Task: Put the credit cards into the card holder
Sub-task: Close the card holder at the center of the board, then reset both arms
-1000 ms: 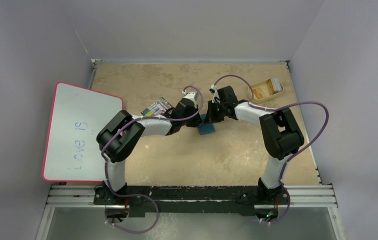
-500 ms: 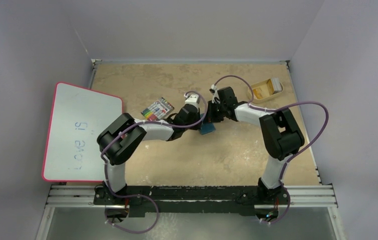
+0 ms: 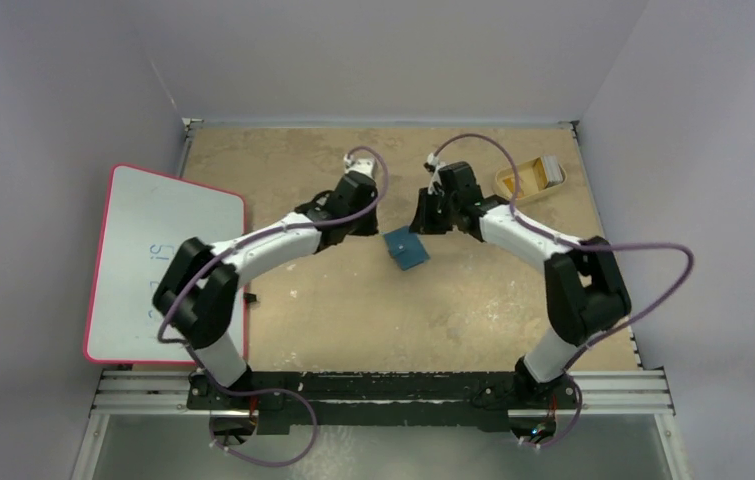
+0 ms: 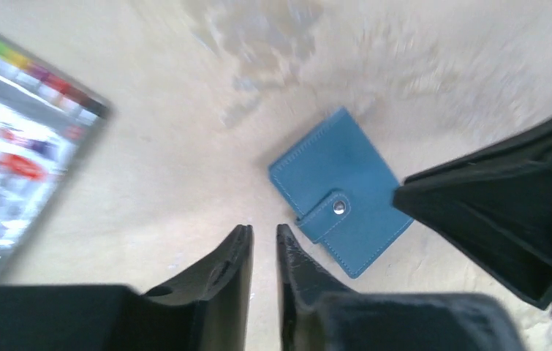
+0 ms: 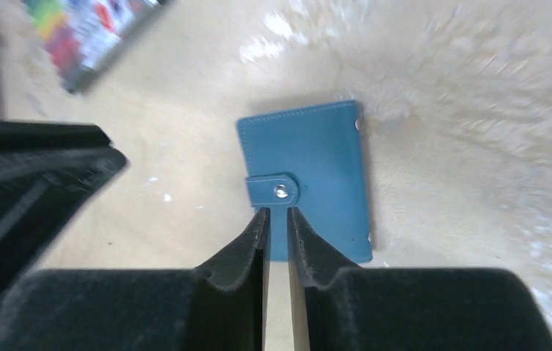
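Observation:
The card holder (image 3: pixel 406 248) is a teal-blue wallet lying flat on the table, folded shut with its strap snapped (image 4: pixel 340 208) (image 5: pixel 309 175). My left gripper (image 3: pixel 361 228) (image 4: pixel 264 232) hovers just left of it, jaws a narrow gap apart with nothing between them. My right gripper (image 3: pixel 421 224) (image 5: pixel 277 213) hangs over the wallet's edge below the snap, also slightly open and empty. Orange-yellow and whitish credit cards (image 3: pixel 527 182) appear to lie in the tan tray at the back right.
A tan tray (image 3: pixel 505 181) stands at the back right, partly crossed by a cable. A flat pack with multicoloured stripes (image 4: pixel 17 146) (image 5: pixel 90 29) lies left of the wallet, under my left arm. A red-rimmed whiteboard (image 3: pixel 163 265) overhangs the left edge.
Both grippers have drawn back from the wallet and parted their jaws a little. The wallet now lies free on the table. The left arm swung up and away.

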Tool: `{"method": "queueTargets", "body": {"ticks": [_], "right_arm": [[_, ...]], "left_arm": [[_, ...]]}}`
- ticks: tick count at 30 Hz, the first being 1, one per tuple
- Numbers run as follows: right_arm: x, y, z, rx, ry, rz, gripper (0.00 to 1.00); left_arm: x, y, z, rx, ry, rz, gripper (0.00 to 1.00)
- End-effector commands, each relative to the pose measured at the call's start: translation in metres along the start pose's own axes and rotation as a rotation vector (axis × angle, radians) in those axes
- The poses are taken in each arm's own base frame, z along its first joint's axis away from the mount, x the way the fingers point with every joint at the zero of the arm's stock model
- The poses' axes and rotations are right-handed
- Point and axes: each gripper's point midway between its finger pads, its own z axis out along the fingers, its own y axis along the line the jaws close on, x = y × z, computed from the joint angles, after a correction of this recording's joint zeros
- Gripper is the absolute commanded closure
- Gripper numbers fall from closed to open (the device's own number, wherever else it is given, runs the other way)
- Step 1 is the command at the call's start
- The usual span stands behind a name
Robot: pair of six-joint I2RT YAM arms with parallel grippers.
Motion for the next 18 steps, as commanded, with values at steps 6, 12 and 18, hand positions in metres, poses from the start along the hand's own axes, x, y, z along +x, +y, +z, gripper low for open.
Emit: {"method": "queueTargets", "body": {"ticks": [6, 12, 18], "right_arm": [[-0.040, 0.012, -0.108, 0.026, -0.349, -0.097, 0.43], [-0.030, 0.012, -0.165, 0.044, -0.447, -0.088, 0.01], [-0.032, 0.019, -0.200, 0.017, -0.546, -0.041, 0.01]], "left_arm": [[-0.116, 0.000, -0.146, 0.027, -0.317, -0.062, 0.46], [-0.116, 0.013, -0.200, 0.055, -0.408, -0.128, 0.39], [-0.088, 0.021, -0.205, 0.085, -0.386, -0.168, 0.36]]}}
